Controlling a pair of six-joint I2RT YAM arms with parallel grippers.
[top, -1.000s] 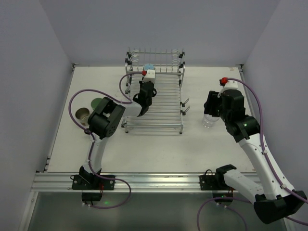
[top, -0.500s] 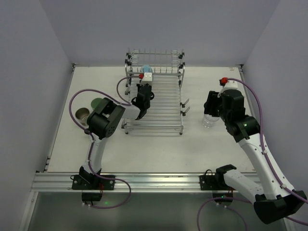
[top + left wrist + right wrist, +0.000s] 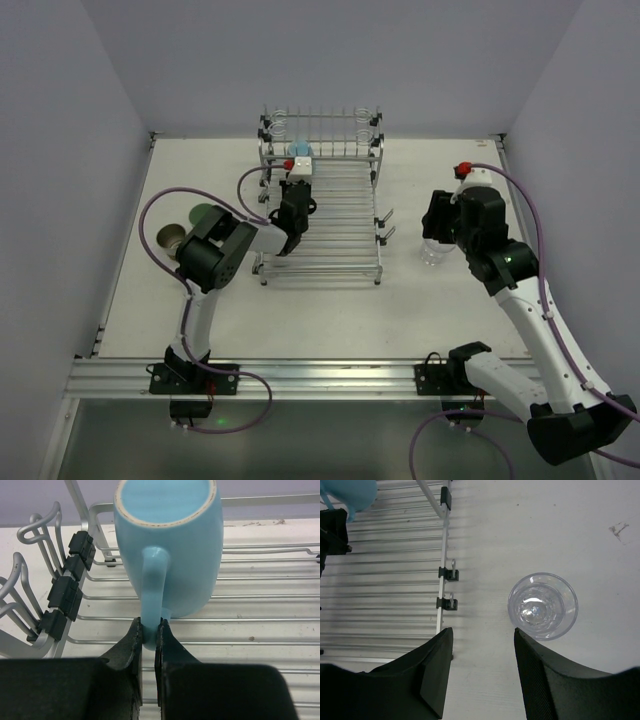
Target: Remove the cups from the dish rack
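Left gripper (image 3: 148,628) pinches the handle of the light blue mug (image 3: 170,545) on the dish rack (image 3: 345,262); right gripper (image 3: 482,666) hangs half open, holding nothing.

Mid-left of the top view, a metallic cup (image 3: 171,238) and a green cup (image 3: 206,211) sit on the table, partly cut off by the arm. At centre, the mug stands upside down on the slats near the back rail, jaws narrow on the lower handle. It looks like glazed ceramic: stiff, slick, breakable, and likely to swing from so thin a hold. From above the wrist hides nearly all of it. On the right, a clear tumbler (image 3: 543,606) stands upright on the table beside the rack. It is probably light; its walls are hard to make out, and glass or plastic I cannot tell.
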